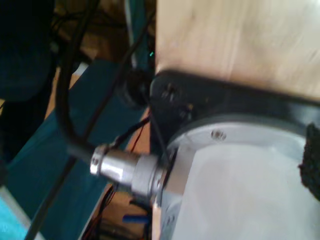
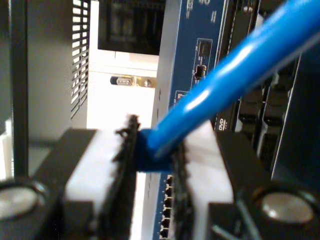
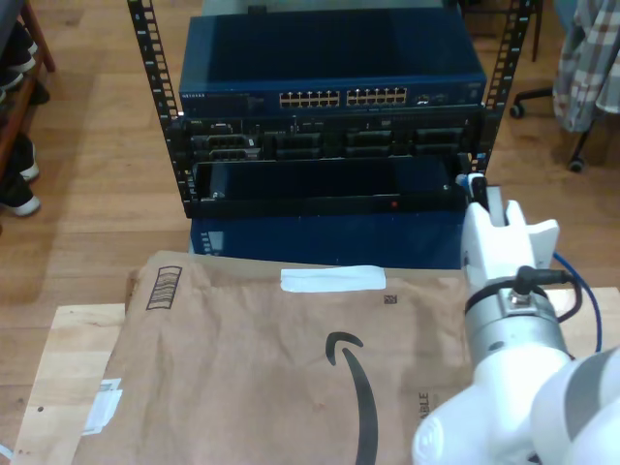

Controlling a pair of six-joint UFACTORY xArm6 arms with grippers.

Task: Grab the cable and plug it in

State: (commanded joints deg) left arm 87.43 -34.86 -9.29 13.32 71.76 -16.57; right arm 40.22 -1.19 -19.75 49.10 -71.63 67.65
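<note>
Not much can be read here. The curved black smile-arrow logo [image 3: 351,373] is printed on the brown cardboard sheet [image 3: 242,368], with a barcode [image 3: 165,288] near its far corner at the exterior view's left. Lettering on the blue switch [image 3: 334,73] is too blurred.

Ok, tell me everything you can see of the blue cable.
The cable is a thin, glossy, bright-blue round cord that looks plastic-jacketed. In the second wrist view, the white pads of my second pincer are clamped on its near end, and it runs up and away in front of the blue switch in the rack; its plug is hidden. In the exterior view a thin blue loop curves past the white arm at the exterior view's right.
</note>
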